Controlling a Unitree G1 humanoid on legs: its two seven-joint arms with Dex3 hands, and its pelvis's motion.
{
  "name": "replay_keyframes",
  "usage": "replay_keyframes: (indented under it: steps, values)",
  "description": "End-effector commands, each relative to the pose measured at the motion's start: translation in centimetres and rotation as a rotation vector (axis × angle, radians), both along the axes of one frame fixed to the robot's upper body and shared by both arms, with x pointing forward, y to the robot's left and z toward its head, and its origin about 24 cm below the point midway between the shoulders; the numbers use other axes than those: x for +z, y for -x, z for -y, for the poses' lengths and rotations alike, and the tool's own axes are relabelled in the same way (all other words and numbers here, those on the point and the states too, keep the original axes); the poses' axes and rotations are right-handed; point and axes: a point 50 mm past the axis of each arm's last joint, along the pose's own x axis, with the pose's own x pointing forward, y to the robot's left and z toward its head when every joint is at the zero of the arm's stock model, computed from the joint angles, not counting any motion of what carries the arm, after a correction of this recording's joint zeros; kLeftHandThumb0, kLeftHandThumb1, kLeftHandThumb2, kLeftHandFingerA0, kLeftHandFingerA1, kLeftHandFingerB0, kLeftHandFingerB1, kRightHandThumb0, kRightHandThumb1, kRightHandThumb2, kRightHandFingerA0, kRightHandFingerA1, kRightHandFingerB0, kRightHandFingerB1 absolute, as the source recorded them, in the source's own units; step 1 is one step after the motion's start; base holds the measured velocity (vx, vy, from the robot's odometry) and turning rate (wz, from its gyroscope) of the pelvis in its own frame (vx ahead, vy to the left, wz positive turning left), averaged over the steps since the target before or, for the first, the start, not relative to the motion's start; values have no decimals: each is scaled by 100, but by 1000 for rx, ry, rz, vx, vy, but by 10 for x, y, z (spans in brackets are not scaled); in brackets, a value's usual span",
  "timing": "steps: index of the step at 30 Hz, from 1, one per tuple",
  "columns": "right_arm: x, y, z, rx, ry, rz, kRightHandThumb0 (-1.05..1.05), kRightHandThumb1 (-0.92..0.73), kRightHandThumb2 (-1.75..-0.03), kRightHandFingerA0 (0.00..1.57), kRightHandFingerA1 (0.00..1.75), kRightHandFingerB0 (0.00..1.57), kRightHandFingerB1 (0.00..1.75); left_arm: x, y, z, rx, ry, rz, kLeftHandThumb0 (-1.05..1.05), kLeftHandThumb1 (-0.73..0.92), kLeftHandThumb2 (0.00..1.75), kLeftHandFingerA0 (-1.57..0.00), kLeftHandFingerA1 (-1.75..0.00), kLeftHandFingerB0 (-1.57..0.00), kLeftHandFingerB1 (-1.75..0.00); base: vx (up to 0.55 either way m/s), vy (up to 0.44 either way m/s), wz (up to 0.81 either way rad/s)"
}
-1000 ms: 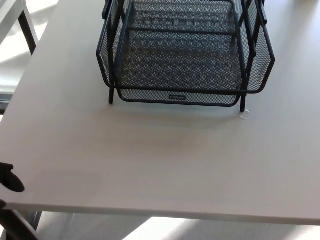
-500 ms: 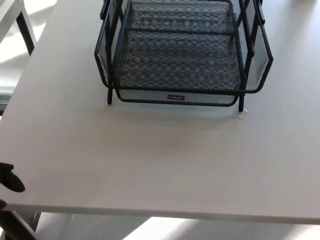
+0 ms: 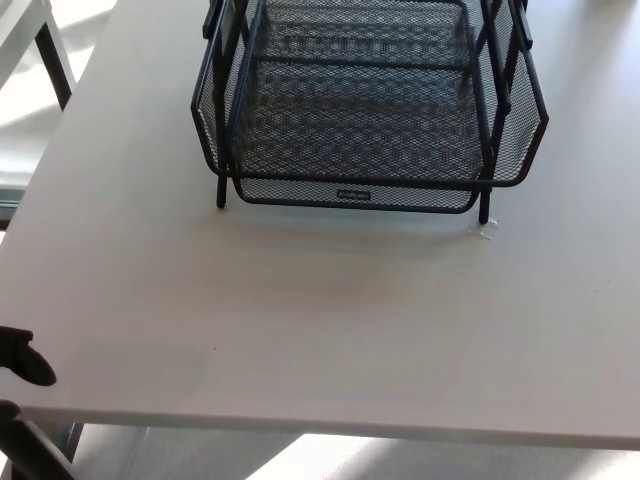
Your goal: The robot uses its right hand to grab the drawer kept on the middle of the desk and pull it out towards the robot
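Whole view shifted a trifle between the earlier frames and now: camera drift, no displacement of objects on the desk [image 3: 330,330]. No consequence for the task: nothing touching the drawer. Black wire-mesh tray rack [image 3: 215,110] at upper centre of frame, its lower sliding drawer [image 3: 355,193] showing a labelled front lip just ahead of the rack's front feet, slightly proud of the frame; consistent either with a drawer awaiting the pull or with one only barely drawn. Left hand [image 3: 22,362] at lower left edge, only a black fragment visible, well apart from the drawer; finger state not discernible. Right hand absent from frame.
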Motion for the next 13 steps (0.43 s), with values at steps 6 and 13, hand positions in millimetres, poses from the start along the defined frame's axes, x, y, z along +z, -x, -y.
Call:
replay_keyframes:
  steps: [6,13]
  values:
    - [10,-3,7,-6,-17,42,-44,-52,-70,18,50,21,36,-2,2,0,2,3,-5,-24,59,57,-74,-82,-79,-60,0,0,0]
    - [10,-3,8,2,-5,34,-38,-58,-58,20,47,26,30,-2,2,1,-5,6,7,-23,58,56,-76,-84,-80,-61,0,0,0]
